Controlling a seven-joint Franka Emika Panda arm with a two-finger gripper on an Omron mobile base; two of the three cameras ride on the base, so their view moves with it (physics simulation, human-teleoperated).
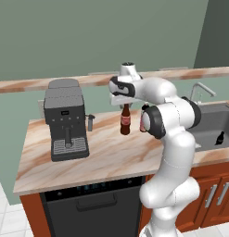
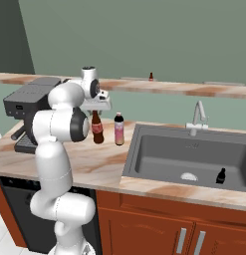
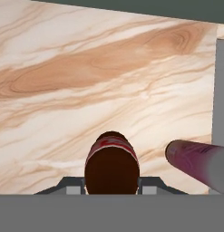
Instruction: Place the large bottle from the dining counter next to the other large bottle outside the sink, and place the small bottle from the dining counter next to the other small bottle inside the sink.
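The gripper (image 3: 112,188) points straight down over the marbled worktop (image 1: 111,152) and is clamped on the neck of the large bottle (image 2: 97,127), the dark brown one with the red label band; in the hand view its fingers (image 3: 70,186) show only as grey slivers on either side of the bottle's dark top, so the contact itself is hidden. Whether the bottle's base touches the worktop or hangs just above it cannot be told. Just beside it, toward the sink (image 2: 144,164), stands the other large bottle (image 2: 119,129), pale pink with a dark cap; in the left base view the arm's elbow covers nearly all of it. The other small bottle (image 2: 221,175), all black, stands upright in the basin near a round drain (image 2: 188,176). The small bottle (image 2: 151,76) is a tiny dark speck on the dining counter (image 2: 194,89) behind, too small to read its label. A coffee machine (image 1: 65,118) sits on the worktop, apart from the bottles.
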